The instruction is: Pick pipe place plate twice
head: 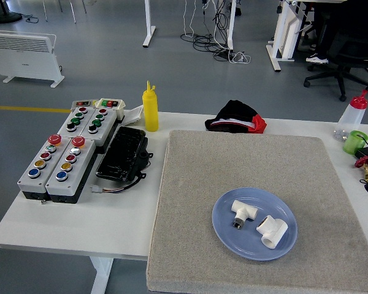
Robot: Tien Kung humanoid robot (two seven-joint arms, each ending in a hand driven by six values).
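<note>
Two white pipe fittings already lie on the blue plate (222,229), which sits on the grey mat (245,159) toward five o'clock of its middle: a tee fitting (242,212) at about ten o'clock on the plate and a second tee fitting (272,231) at about four o'clock, close together though I cannot quite tell whether they touch. Only the dark fingertips of my right hand show over the table, at its right side, so I cannot tell whether my fingers are spread, pressed together or curled. As I judge it, both placements are made (the task asks for two, and two pieces are on the plate), so the step in hand is simply keeping my arms clear and leaving the plate undisturbed; any return over the mat should come in high and slow so nothing nudges the rim. Counting the rest: one plate, one mat, four button boxes (62,153) in a cluster at nine o'clock, one black tray (122,154) beside them, one yellow squeeze bottle (150,109) at eleven o'clock, one black and red cloth (236,117) at twelve, one red-capped clear bottle (351,116) at two.
</note>
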